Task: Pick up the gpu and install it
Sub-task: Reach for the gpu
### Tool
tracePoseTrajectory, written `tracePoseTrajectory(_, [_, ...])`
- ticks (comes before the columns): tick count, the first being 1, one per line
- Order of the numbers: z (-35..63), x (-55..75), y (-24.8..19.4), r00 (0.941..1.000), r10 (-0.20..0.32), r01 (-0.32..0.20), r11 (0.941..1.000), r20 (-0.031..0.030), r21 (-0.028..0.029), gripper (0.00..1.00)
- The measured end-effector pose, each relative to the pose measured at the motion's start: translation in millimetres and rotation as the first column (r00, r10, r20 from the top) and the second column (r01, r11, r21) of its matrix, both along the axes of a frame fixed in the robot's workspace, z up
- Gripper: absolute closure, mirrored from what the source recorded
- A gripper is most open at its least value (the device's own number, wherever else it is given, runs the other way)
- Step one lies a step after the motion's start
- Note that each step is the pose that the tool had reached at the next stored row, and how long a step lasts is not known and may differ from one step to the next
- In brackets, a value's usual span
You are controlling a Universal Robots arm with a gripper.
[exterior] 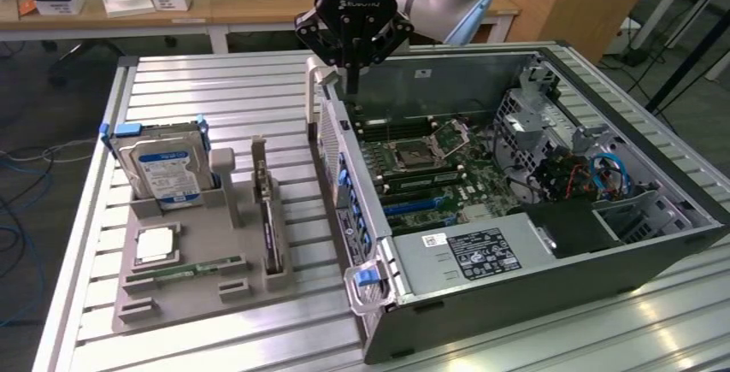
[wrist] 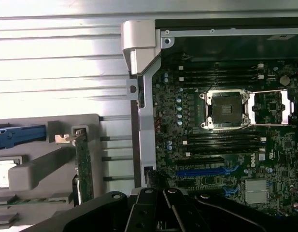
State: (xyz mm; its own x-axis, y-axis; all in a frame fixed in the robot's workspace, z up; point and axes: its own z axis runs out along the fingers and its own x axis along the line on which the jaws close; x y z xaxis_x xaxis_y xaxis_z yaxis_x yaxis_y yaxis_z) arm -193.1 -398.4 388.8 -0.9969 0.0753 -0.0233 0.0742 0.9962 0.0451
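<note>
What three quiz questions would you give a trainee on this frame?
1. True or false: the gpu stands on edge in the gray holder.
2. The gripper hangs over: A) the gpu B) the open computer case C) the gray holder.
3. Fill in: the gripper's jaws are ____ and hold nothing.

Key: 1 true; 2 B; 3 shut.

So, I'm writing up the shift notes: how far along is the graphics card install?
Done: nothing that shows. The thin green circuit-board card with a silver bracket stands on edge in the grey holder tray, outside the open black computer case. In hand: nothing. The black gripper is shut and empty, above the case's rear edge. Left: both the pickup and the seating on the motherboard.
</note>
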Motion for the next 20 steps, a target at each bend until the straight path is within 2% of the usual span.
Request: tracePoseTrajectory(20, [-0.6,-13.2,0.0,1.0,0.0,0.0,1.0,0.0001,0.0,0.89])
